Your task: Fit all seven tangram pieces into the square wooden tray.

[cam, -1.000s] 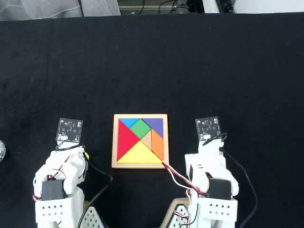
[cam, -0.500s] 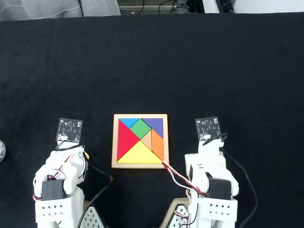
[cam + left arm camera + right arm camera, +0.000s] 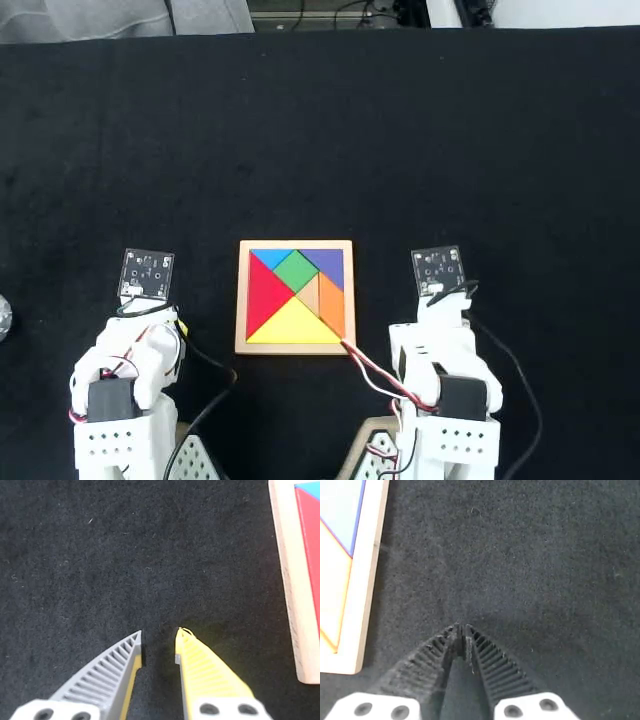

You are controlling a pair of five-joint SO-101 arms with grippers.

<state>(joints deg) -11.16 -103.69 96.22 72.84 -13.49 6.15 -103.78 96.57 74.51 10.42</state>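
The left claw (image 3: 160, 635) hangs slightly apart and empty over the black surface (image 3: 100, 555); the right claw (image 3: 462, 628) is pressed together, also empty. Between them lies the square wooden tray (image 3: 295, 348), with all seven tangram pieces (image 3: 292, 322) seated inside.

My bench (image 3: 320, 130) has a black cloth over it. The square wooden tray (image 3: 295, 348) lies flat on it, low in the middle of the frame. My left arm (image 3: 125, 390) stands at the lower left and my right arm (image 3: 445, 380) at the lower right. A small shiny thing (image 3: 3, 318) sits at the left edge.
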